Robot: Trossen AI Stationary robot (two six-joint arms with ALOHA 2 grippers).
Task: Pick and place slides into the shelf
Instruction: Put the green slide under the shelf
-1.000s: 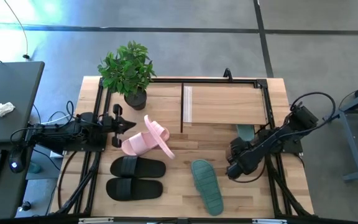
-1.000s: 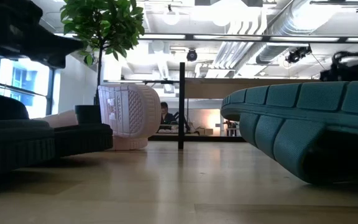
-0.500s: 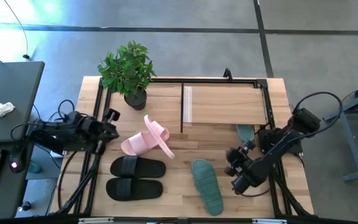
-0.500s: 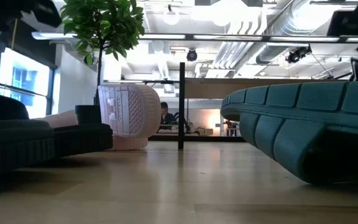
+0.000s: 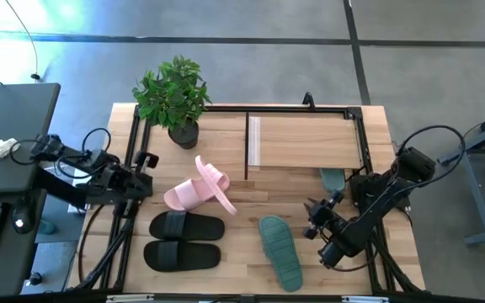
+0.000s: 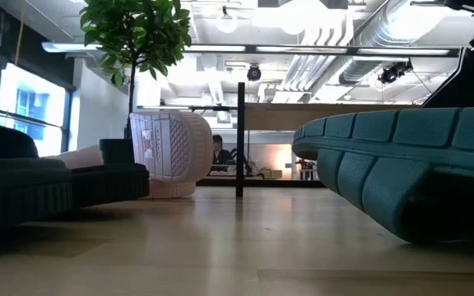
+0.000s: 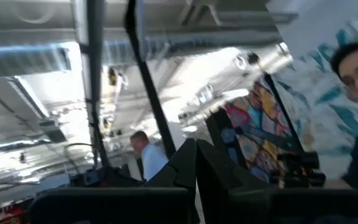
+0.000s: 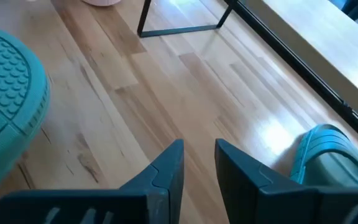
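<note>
Left pincer [image 5: 147, 160] retreated off table edge, shut, empty; right pincer [image 8: 197, 155] slightly parted, empty, in high, low and wrist views.

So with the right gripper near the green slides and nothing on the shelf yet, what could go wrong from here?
1. The right gripper holds nothing; its narrow finger gap may not fit the dark green rubber slide lying sole-up.
2. The second green slide lies half under the low wood-topped shelf, so reaching it risks hitting the black frame.
3. The pale pink slides overlap; lifting one may drag the other.
</note>
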